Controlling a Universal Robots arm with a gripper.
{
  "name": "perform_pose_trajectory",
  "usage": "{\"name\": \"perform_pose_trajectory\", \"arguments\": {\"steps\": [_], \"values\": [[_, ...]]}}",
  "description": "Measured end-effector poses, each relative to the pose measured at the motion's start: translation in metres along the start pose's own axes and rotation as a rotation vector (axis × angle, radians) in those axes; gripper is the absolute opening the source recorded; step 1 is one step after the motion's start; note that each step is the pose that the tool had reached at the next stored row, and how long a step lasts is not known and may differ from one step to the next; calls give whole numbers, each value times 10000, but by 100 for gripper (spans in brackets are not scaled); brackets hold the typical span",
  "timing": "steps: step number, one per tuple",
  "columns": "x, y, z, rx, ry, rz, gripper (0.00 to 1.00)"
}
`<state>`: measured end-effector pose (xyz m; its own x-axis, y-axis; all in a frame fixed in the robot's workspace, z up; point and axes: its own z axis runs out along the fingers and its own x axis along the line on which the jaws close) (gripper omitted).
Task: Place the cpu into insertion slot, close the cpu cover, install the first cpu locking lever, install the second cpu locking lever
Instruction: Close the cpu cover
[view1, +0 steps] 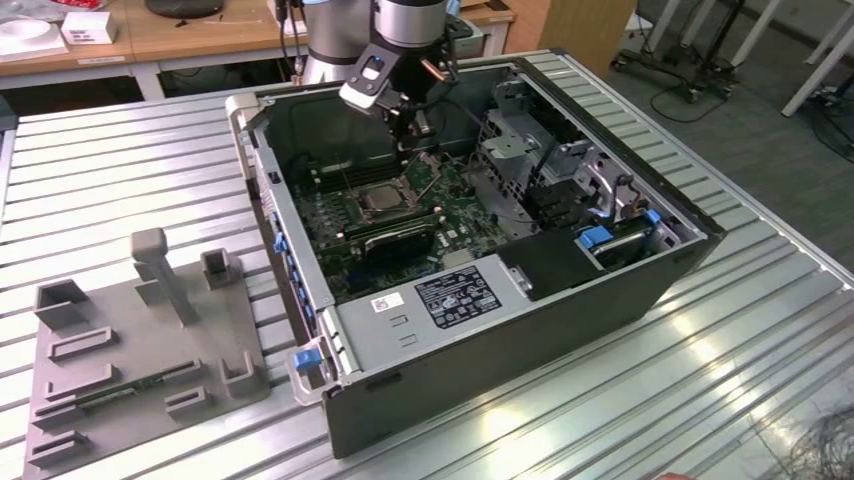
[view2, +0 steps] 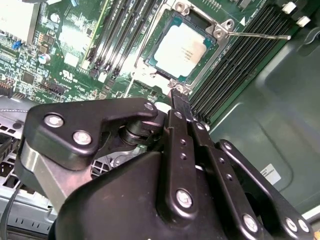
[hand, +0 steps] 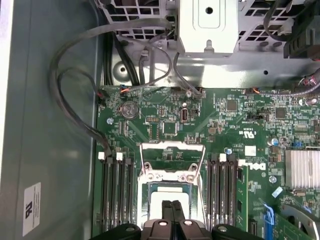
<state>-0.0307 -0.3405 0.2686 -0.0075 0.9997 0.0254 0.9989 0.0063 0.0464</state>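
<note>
An open computer case (view1: 534, 330) lies on a slatted metal table (view1: 134, 150), its green motherboard (hand: 200, 125) facing up. The arm reaches into the case, and the gripper (view2: 176, 95) hovers just above the board at the edge of the insertion slot (view1: 360, 195), its black fingers (hand: 176, 212) pressed together with nothing visible between them. The cpu (view2: 181, 49) sits in that slot, silvery top up, and the cpu cover (view2: 202, 16) appears raised open. A thin metal lever (view2: 260, 36) juts from one corner across the black memory slots (view2: 240, 60).
</note>
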Motion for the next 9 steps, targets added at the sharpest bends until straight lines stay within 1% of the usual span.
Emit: {"name": "perform_pose_trajectory", "arguments": {"steps": [7,9], "values": [[0,8,0,0,0,-1,11],[0,25,1,0,0,0,11]]}}
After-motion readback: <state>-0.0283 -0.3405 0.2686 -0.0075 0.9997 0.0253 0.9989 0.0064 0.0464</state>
